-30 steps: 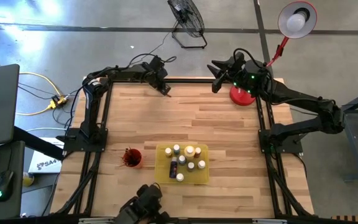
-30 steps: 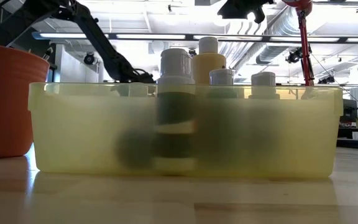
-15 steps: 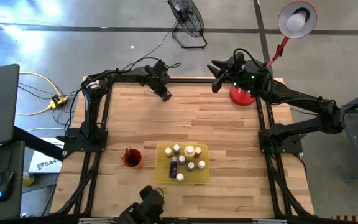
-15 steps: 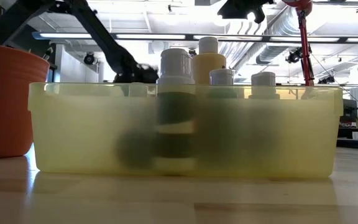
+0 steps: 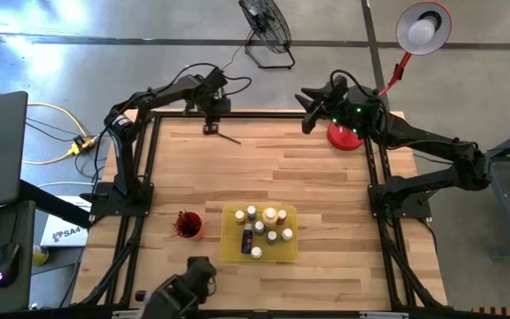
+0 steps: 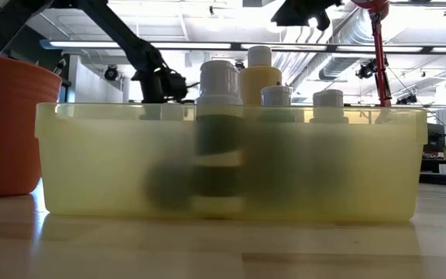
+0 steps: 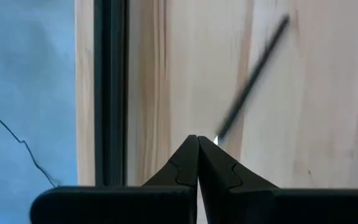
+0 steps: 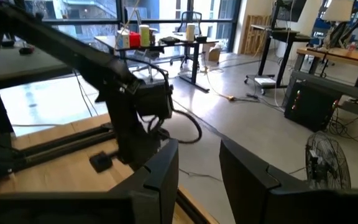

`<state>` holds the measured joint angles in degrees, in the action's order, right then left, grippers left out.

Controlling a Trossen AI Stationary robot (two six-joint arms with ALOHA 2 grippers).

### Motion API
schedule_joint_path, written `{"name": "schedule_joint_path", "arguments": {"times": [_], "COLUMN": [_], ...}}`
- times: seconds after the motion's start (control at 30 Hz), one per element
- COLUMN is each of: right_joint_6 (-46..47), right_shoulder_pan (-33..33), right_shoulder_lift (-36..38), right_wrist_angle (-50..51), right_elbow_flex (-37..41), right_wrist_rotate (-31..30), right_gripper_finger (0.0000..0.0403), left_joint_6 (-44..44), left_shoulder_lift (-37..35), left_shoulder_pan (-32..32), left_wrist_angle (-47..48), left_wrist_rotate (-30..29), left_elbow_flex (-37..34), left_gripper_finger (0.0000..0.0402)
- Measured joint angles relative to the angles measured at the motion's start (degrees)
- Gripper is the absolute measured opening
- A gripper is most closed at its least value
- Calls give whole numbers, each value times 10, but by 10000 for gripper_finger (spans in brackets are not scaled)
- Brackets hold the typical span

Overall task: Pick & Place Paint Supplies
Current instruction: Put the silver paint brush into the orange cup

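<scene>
While left gripper [image 7: 197,142] hangs shut just beside loose paintbrush [image 7: 251,79] (tip near fingertips, not clamped), pickup step: needs reopening, straddling; right gripper [image 8: 197,165] parted, empty.

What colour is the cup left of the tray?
Red-orange cup, clearest in the high view, beside the yellow tray.
</scene>
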<state>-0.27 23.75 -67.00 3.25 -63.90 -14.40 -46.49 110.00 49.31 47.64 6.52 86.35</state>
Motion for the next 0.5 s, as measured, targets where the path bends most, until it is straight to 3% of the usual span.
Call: {"name": "schedule_joint_path", "arguments": {"times": [0.23, 0.5], "right_joint_6": [0, 0], "right_shoulder_pan": [0, 0], "right_shoulder_lift": [0, 0], "right_wrist_angle": [9, 15], "right_elbow_flex": [0, 0], "right_wrist_rotate": [0, 0], "right_gripper_finger": [109, 109], "left_joint_6": [-86, -186], "left_shoulder_lift": [-2, 0], "left_shoulder_pan": [27, 32], "left_wrist_angle": [72, 76], "left_wrist_rotate": [4, -12], "left_elbow_flex": [1, 2], "left_gripper_finger": [0, 0]}}
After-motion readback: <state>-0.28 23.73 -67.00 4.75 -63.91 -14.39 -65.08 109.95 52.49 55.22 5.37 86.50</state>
